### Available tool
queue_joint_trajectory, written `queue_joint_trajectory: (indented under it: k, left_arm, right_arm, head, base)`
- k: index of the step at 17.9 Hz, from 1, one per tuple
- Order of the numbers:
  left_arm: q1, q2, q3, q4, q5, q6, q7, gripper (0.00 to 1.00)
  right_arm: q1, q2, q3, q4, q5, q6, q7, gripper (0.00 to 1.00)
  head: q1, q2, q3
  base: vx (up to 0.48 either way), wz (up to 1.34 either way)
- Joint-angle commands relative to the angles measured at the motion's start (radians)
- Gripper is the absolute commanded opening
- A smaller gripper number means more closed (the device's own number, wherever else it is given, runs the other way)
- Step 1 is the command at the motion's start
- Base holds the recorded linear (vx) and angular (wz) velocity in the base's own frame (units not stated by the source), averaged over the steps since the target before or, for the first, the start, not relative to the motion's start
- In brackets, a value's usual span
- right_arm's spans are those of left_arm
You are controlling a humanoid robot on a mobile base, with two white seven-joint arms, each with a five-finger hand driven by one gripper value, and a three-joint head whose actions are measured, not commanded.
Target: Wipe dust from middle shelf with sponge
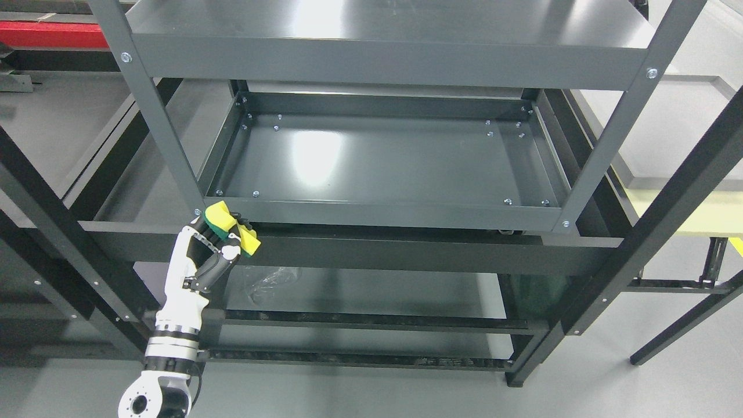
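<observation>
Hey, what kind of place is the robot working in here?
Probably a workshop or lab rather than a home: a bolted grey metal shelf rack stands on a smooth grey floor, with black metal frames beside it. The left hand holds a yellow sponge at the rack's front edge.

The left hand (204,255) is gripping a yellow-and-green sponge (232,227) just below the front left corner of the middle shelf (377,159). The grey rack (383,58) is standing among black frames (667,220).
</observation>
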Motion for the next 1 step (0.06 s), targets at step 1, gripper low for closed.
queue_joint_trajectory:
  k: [1]
  left_arm:
    - [0.009, 0.01, -0.015, -0.028, 0.0, 0.002, 0.001, 0.0]
  right_arm:
    - [0.0, -0.017, 0.0, -0.017, 0.0, 0.072, 0.001, 1.0]
  head:
    - [0.0, 0.0, 0.0]
  base:
    - [0.0, 0.0]
